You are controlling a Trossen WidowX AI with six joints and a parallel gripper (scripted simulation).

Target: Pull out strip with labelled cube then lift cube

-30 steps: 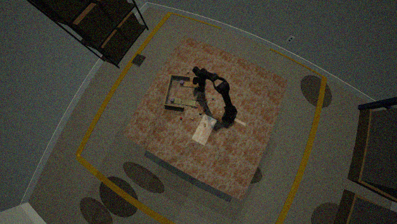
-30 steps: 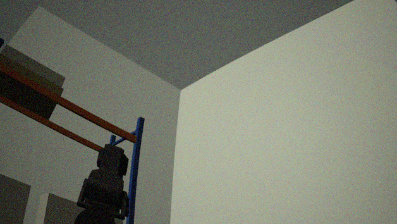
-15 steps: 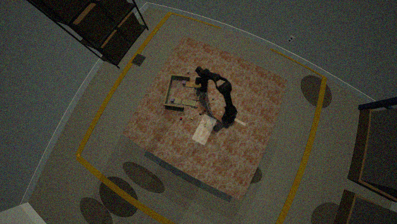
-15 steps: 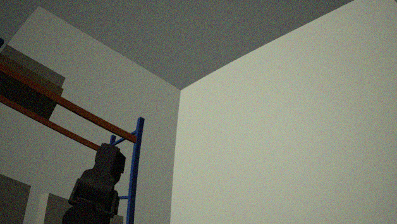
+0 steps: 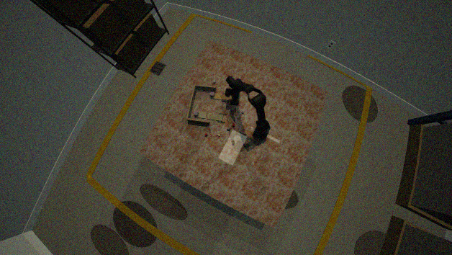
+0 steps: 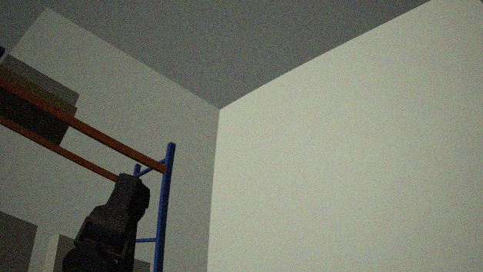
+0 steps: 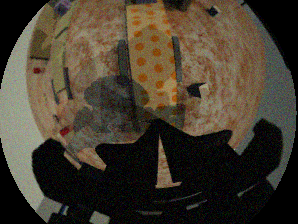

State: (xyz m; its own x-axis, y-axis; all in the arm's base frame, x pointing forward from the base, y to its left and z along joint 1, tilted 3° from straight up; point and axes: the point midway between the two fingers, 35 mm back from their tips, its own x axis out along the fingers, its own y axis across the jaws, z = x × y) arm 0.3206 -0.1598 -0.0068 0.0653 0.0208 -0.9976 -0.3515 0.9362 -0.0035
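Note:
The strip with orange dots (image 7: pixel 150 45) (image 5: pixel 221 96) runs away from my gripper. A purplish cube (image 5: pixel 212 94) is at its far end; only its edge shows at the top of the wrist view. No label can be read. My gripper (image 7: pixel 157 121) is shut, its dark fingertips together over the near end of the dotted strip, with nothing visible between them. Whether they touch the strip cannot be told. Another yellowish strip (image 5: pixel 215 117) (image 7: pixel 59 62) lies to the left in the wrist view, with a second purplish cube (image 5: pixel 196 114) (image 7: pixel 62 6) near its far end.
A low-walled frame (image 5: pixel 192 104) surrounds the strips' far ends. Grey bars (image 7: pixel 122 57) (image 7: pixel 176 57) flank the dotted strip. A dark block (image 7: pixel 195 90) sits right of it. Small red pieces (image 7: pixel 65 131) (image 5: pixel 206 135) and a pale sheet (image 5: pixel 230 153) lie on the table.

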